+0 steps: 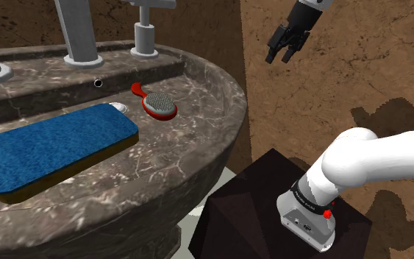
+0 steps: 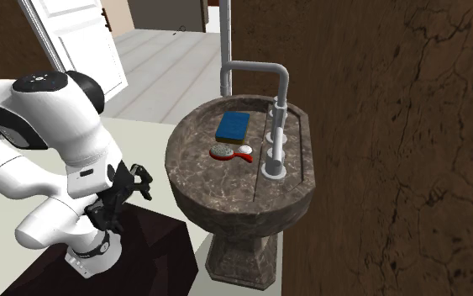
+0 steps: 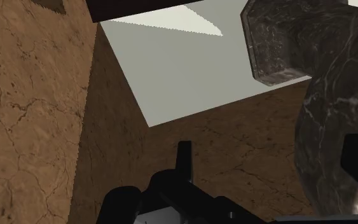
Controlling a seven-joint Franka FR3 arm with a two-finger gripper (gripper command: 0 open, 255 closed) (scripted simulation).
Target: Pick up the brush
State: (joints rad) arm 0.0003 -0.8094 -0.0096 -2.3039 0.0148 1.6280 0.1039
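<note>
**Brush: uncollected, every step outstanding**

Item: brush [image 1: 157, 107], red handle and rim, grey bristle face turned up.

Location: it lies flat in the dark marbled sink [image 1: 198, 165]. Its handle points toward the raised back ledge that carries the taps [image 1: 145, 37].

Neighbours: a blue pad [image 1: 51, 147] lies near the brush along the sink, not touching it. A small pale drain fitting [image 1: 117, 107] sits between the two.

Claw [image 1: 280, 57]: released, fingers apart, nothing between them. It hangs outside the sink's rim on the side of the stand [image 1: 264, 187], well apart from the brush.

Progress, as judged: none, since the brush is untouched and at rest.

Remaining: carry the claw over the rim, line it up above the brush, descend, clench across it, and lift clear of the sink.
</note>
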